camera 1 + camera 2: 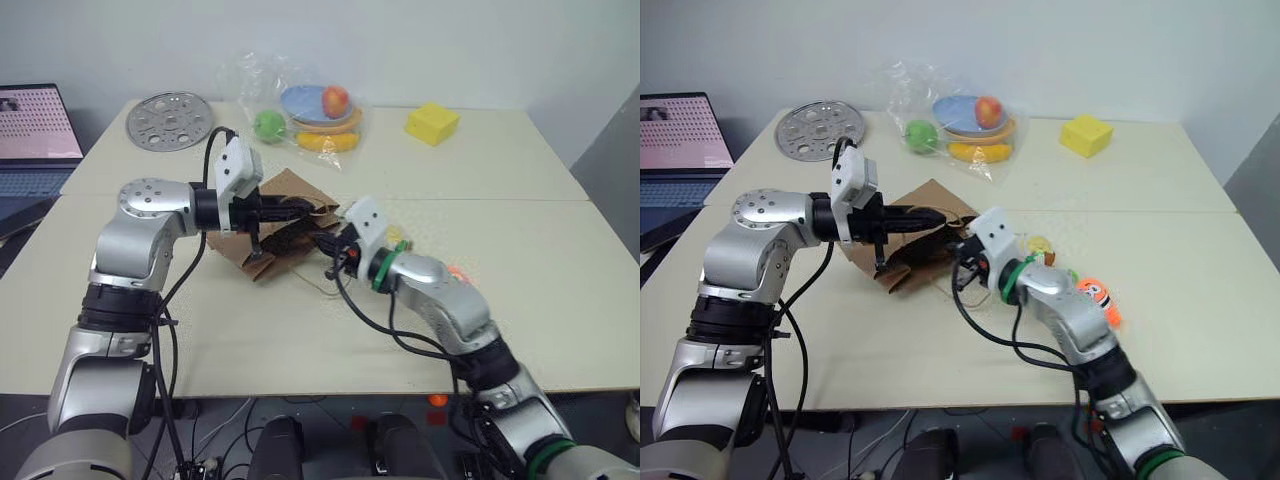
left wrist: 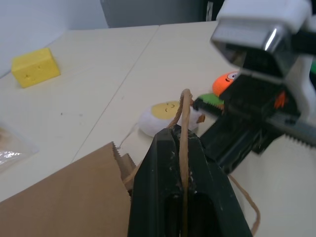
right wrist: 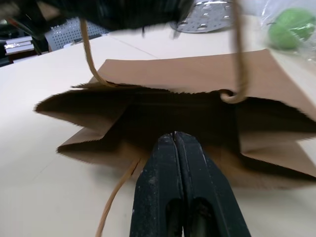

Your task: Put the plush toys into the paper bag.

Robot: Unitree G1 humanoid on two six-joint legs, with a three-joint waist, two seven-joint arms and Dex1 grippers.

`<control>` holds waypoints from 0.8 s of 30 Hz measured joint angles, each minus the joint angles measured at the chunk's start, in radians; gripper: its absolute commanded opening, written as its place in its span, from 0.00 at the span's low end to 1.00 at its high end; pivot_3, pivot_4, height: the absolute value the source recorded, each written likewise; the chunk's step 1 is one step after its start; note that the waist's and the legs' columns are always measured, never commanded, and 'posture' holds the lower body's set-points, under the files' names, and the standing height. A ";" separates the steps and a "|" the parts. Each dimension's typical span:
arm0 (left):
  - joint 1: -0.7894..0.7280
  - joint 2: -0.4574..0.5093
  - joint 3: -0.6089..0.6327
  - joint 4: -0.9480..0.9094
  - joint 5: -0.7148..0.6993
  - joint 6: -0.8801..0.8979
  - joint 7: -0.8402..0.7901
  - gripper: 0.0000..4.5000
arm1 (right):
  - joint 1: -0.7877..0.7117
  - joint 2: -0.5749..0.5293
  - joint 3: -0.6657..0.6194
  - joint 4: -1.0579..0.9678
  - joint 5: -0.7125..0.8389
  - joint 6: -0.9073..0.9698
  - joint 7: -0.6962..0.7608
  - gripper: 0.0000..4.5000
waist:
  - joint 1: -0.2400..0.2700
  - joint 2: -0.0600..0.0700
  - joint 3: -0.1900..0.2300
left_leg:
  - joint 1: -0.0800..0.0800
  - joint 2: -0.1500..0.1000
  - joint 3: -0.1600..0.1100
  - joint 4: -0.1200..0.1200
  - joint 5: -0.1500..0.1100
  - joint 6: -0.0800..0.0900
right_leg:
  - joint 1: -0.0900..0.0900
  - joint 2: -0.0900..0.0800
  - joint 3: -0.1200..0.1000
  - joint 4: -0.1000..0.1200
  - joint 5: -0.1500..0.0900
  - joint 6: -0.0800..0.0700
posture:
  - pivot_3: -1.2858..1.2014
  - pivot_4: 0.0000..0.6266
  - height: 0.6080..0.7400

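The left gripper [image 2: 183, 148] is pinching the paper bag's [image 3: 197, 79] cord handle [image 2: 184, 118]. The right gripper [image 3: 175, 140], closed, is sitting at the bag's mouth. Carrot plush [image 1: 1098, 297] and white plush [image 2: 165, 116] are lying on the table [image 1: 560, 290] beside it.

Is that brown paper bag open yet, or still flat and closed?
Open, partly. The paper bag lies on the table with its mouth gaping dark; the left gripper is shut on one cord handle, holding the upper edge up.
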 measured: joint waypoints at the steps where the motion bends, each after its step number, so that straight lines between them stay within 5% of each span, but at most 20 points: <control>1: 0.000 0.000 0.003 -0.007 -0.005 0.007 0.006 0.00 | -0.017 0.031 -0.002 0.059 -0.009 -0.019 0.002 0.01 | 0.000 0.000 0.000 | 0.000 0.000 0.000 0.000 0.000 0.000 | 0.000 0.000 0.000 0.000 0.000 0.000 | 0.52 0.24 1.00; 10: 0.002 0.000 0.045 -0.036 -0.035 0.029 0.061 0.00 | -0.073 0.147 -0.003 0.468 -0.164 -0.162 -0.010 0.01 | 0.000 0.000 0.000 | 0.000 0.000 0.000 0.000 0.000 0.000 | 0.000 -0.001 0.000 0.000 0.000 0.000 | 0.52 0.24 1.00; 24: -0.132 -0.025 0.119 0.067 -0.018 -0.086 0.226 0.00 | -0.099 0.212 -0.030 0.543 -0.265 -0.213 -0.078 0.01 | -0.001 0.000 0.000 | 0.001 0.000 0.000 0.000 0.000 0.000 | 0.000 0.000 0.000 0.001 0.000 0.000 | 0.52 0.24 1.00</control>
